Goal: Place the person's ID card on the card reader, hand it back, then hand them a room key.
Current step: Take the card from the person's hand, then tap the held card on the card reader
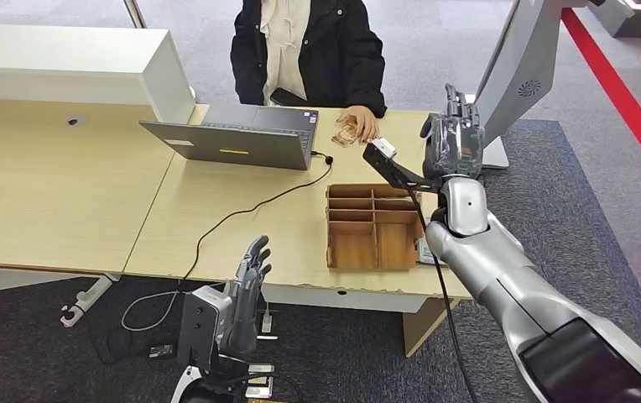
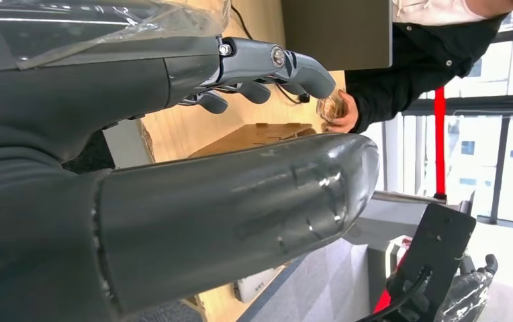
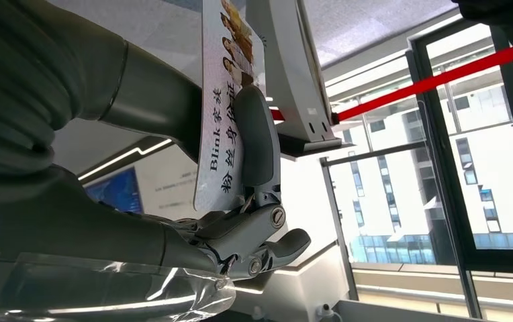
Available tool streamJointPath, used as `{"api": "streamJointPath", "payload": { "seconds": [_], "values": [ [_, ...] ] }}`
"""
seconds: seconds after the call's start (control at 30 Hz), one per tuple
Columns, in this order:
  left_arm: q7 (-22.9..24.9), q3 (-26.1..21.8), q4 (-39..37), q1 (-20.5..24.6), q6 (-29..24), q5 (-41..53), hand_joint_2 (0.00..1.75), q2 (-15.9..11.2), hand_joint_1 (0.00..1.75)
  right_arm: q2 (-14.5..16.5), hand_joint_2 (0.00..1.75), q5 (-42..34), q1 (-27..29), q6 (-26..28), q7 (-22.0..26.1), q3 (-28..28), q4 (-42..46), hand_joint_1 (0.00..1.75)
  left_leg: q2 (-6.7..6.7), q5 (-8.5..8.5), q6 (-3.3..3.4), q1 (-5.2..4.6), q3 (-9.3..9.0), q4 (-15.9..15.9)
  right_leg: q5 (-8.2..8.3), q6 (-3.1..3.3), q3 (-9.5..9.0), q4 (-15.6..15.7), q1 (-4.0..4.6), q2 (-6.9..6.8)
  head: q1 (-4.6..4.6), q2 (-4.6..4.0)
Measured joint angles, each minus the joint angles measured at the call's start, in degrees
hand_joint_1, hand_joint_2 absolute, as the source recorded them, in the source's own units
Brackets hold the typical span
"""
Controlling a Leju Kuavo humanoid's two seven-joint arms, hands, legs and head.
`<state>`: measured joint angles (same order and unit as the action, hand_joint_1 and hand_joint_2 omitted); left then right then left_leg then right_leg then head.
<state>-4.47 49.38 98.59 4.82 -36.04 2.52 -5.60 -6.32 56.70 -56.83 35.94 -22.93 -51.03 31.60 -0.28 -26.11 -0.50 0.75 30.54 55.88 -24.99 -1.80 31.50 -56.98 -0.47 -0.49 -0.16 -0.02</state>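
Observation:
My right hand is raised above the desk's far right, its back to the head camera. In the right wrist view it pinches a white ID card with printed characters and small portraits between thumb and fingers. The person's hand rests on the desk just left of it, over a small brownish item. My left hand hangs at the desk's near edge, fingers apart, holding nothing. A small white device sits right of the wooden organiser, partly hidden by my right arm.
A wooden compartment organiser stands on the desk's near right. An open laptop sits in front of the person, and a black cable runs from it over the desk edge. A white counter block is at far left, a grey stand at far right.

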Motion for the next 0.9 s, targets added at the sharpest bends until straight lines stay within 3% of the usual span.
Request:
{"api": "streamJointPath", "payload": {
  "seconds": [0.9],
  "values": [
    [3.0, 0.0, 2.3, 0.4, -1.5, 1.6, 0.0, -2.1, 0.0, -2.1, 1.75, -2.2, 8.7, 1.9, -0.7, 5.8, 4.3, 1.75, 0.01, 0.0, 0.0, -0.02, 0.0, 0.0, 0.0, 0.0, -0.01, 0.0, 0.01, 0.0, 0.01, 0.0]
  ]
}}
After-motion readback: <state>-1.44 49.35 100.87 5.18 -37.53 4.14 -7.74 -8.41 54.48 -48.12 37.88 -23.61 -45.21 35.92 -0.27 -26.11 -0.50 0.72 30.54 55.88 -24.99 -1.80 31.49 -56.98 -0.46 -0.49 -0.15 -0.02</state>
